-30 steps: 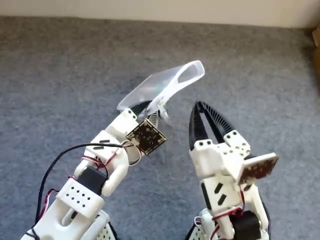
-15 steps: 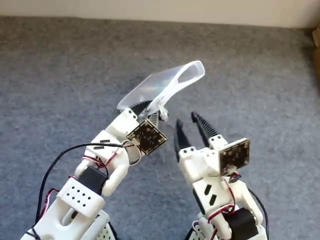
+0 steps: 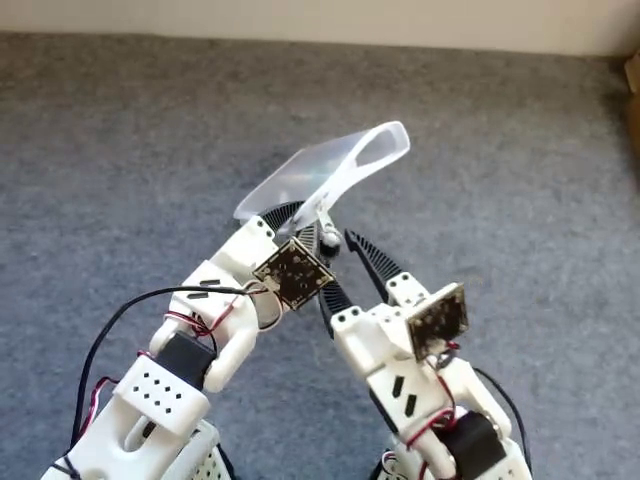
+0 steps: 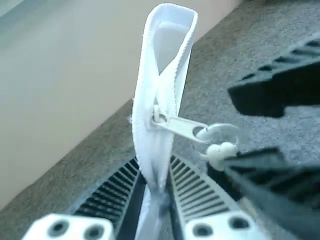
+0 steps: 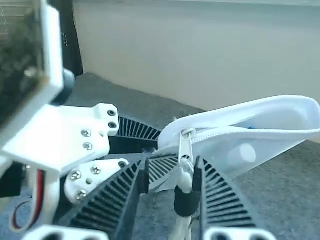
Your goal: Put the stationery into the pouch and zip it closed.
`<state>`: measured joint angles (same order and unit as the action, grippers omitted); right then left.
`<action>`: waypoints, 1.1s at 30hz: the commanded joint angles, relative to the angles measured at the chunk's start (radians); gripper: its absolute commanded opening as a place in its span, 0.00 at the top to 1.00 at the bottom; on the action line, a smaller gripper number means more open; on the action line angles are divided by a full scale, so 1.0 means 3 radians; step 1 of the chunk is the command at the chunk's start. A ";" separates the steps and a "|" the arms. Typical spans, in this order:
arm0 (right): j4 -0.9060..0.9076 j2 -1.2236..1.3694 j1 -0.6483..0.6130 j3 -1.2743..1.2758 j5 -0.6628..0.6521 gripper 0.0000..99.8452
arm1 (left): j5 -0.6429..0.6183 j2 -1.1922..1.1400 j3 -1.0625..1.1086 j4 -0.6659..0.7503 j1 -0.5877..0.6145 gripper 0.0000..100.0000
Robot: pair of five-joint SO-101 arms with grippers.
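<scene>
Closing the zip is the step in hand, so treat the pouch (image 3: 322, 172) as a soft, light, translucent bag that will fold or twist if you pull it off-line. It hangs in the air above the grey table (image 3: 120, 150), and its open loop of a mouth points away from the arms.

1. Left gripper (image 3: 298, 216): clamped on the pouch at the end nearest the arms, with the fabric pinched flat between its ribbed fingers (image 4: 117, 192). Judge this as the anchor; the thin wall may slip if the pull is hard.

2. Right gripper (image 3: 336, 262): jaws spread, one on each side of the zip pull (image 5: 186, 145), and not yet pinched on it.

3. Slider (image 4: 159, 119): sits close to the clamped end. The teeth beyond it stand apart, so most of the zip remains to be run.

4. Contents: faint shapes show through the wall in the right wrist view; you cannot tell what they are.

Where to take hold: the metal pull, or the small white bead (image 4: 220, 149) on its ring. Both are small and smooth, so close squarely across the tab. Draw along the line of the teeth, away from the left clamp, to hold the soft edge taut
</scene>
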<state>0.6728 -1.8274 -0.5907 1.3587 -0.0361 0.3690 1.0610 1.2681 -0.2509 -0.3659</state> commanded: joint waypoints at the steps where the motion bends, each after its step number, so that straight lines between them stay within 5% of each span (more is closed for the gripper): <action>1: -0.0304 -0.0033 -0.0033 0.0100 -0.0046 0.86 | 0.0031 0.0008 -0.0018 0.0061 0.0095 0.99; 20: -0.0437 -0.0003 0.0130 0.0151 -0.0046 0.86 | 0.0031 0.0008 -0.0018 0.0061 0.0095 0.99; 33: -0.0427 0.0841 0.0171 -0.0141 -0.0020 0.87 | 0.0031 0.0008 -0.0018 0.0066 0.0095 0.99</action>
<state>0.5639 -1.5988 -0.5539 1.3755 -0.0391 0.3705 1.0610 1.2681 -0.2509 -0.3644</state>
